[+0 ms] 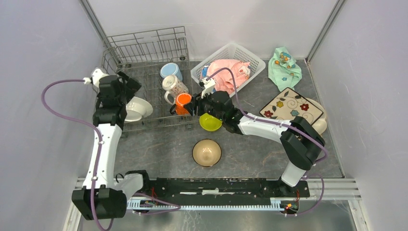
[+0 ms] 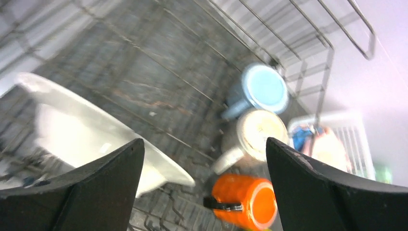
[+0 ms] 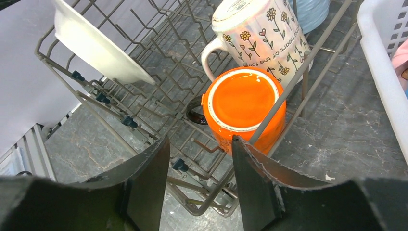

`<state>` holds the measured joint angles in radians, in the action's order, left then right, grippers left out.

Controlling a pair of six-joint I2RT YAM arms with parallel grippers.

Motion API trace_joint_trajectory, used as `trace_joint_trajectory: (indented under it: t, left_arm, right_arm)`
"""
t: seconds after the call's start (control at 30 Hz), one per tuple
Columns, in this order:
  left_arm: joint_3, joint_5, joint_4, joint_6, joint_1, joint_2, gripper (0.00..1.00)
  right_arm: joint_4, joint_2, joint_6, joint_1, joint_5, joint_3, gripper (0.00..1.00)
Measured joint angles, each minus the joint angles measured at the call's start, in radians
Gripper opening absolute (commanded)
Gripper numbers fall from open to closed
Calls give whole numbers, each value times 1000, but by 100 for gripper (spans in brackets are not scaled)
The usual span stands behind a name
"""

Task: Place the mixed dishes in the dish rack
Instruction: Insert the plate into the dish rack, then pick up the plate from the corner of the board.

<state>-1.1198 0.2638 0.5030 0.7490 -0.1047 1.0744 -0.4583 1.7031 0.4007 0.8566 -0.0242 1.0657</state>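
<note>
The grey wire dish rack (image 1: 144,53) stands at the back left. It holds a light-blue mug (image 1: 171,71), a white patterned mug (image 1: 174,86), an orange mug (image 1: 183,103) and a white plate (image 1: 138,108). My left gripper (image 1: 126,86) hovers open and empty over the rack's left side, above the plate (image 2: 86,134). My right gripper (image 3: 199,149) is open and empty at the rack's near right corner, just short of the orange mug (image 3: 243,106). A lime-green bowl (image 1: 210,121) and a tan bowl (image 1: 207,152) sit on the table. A cream square plate (image 1: 291,107) lies on a cream plate (image 1: 321,120).
A white lattice basket (image 1: 240,50) with a pink cloth (image 1: 226,70) stands right of the rack. A mint-green cloth (image 1: 285,67) lies at the back right. Grey walls close in the table on three sides.
</note>
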Motion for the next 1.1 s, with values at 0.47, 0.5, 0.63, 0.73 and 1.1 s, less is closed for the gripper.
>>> trace_joint_trajectory:
  t: [0.47,0.5,0.63,0.73,1.1]
  left_arm:
    - [87,-148,-168,-281,233,-135,100]
    - [87,-141,-168,-286,235,-146,100]
    - [87,-146,-169,-300,236,-172,100]
    - [87,-153,-173,-300,237,-179,100]
    - [134,-274,-257,-304,240,-195,100]
  right_arm:
    - [71,-27,32,0,0,10,54]
    - [77,-29,33,0,0,10,54]
    - [97,-39,42,-1,-2,10,54]
    - [129,-58,48,-4,-1,10,54]
    - [175,-80,53,-27,3,10,47]
